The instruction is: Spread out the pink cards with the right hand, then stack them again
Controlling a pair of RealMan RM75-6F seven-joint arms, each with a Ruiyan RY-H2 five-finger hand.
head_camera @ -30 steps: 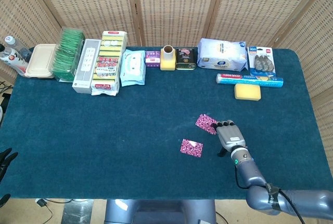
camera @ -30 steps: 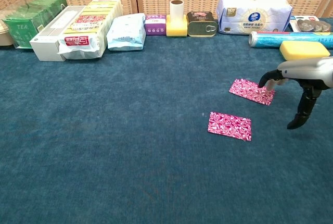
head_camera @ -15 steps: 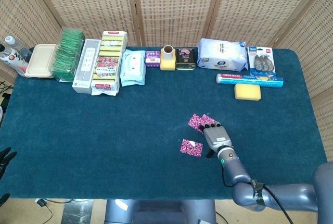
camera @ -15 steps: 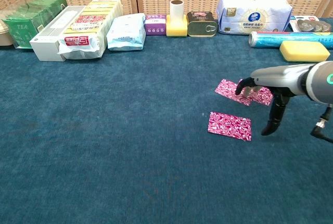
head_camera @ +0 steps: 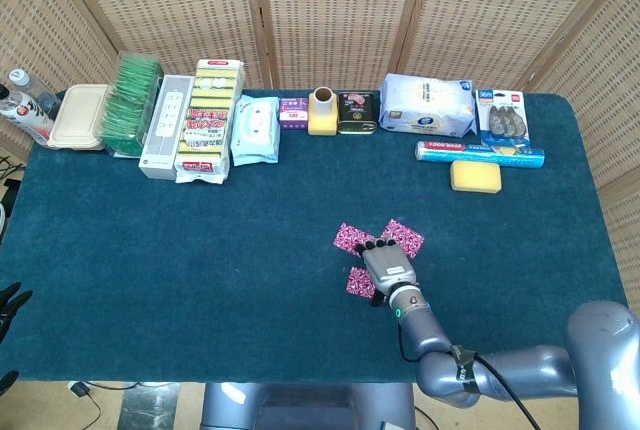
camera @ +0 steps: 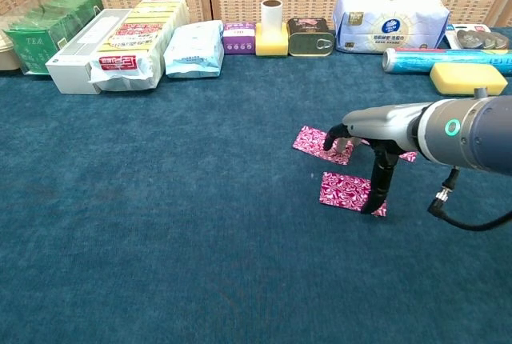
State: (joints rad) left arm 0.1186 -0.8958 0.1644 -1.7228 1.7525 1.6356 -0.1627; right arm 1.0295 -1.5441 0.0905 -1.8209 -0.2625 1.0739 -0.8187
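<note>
Sliding leftward since the earlier frame, the right hand (camera: pixel 370 142) now drags one pink card (camera: pixel 322 143) away from the second pink card (head_camera: pixel 404 237). Its fingertips (camera: pixel 329 141) press that card to the blue cloth (camera: pixel 160 200), fingers apart and bent down. The thumb seems to touch the near pink card (camera: pixel 348 190), though partly hidden.

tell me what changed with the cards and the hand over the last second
The right hand swept leftward across the table, its fingertips dragging a pink card off the far pile, so one card is left behind to the right. The near card and the row of goods at the back stayed put.
</note>
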